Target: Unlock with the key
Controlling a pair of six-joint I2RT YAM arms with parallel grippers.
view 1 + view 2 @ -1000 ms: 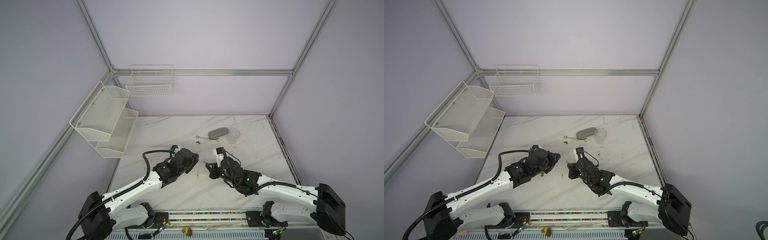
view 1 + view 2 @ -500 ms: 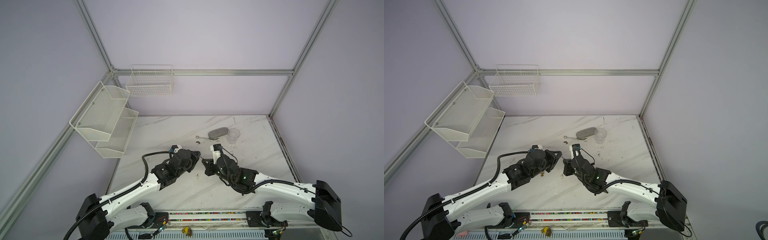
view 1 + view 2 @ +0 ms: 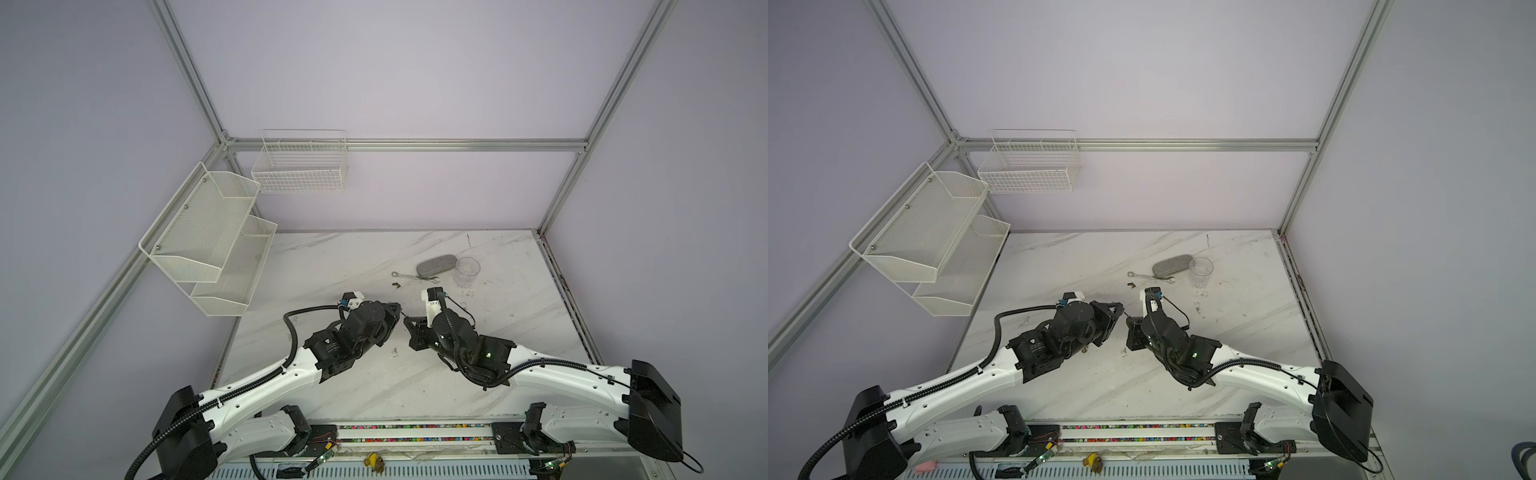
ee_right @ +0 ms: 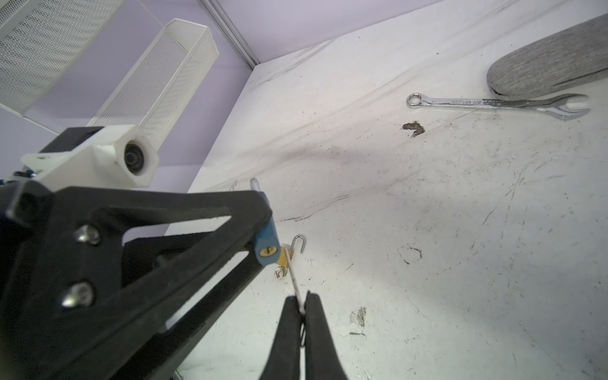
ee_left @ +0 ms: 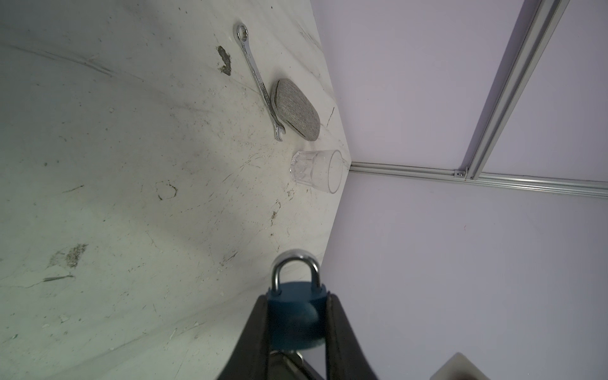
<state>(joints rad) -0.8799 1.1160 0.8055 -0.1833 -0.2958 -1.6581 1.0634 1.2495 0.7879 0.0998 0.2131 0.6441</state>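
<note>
Clamping the blue padlock (image 5: 296, 317) by its flat sides, the left gripper (image 5: 297, 297) holds it above the middle of the marble desk (image 3: 332, 266), shackle closed and brass keyhole (image 4: 268, 251) facing the right gripper (image 4: 302, 297). That gripper is pinched tight on the key (image 4: 293, 279), whose tip lies just beside the keyhole, not in it. A small brass padlock (image 4: 283, 260) with an open shackle lies on the desk below, and a wrench (image 4: 493, 103), grey case (image 5: 296, 112) and clear cup (image 5: 317, 174) sit toward the back edge, right of the middle.
</note>
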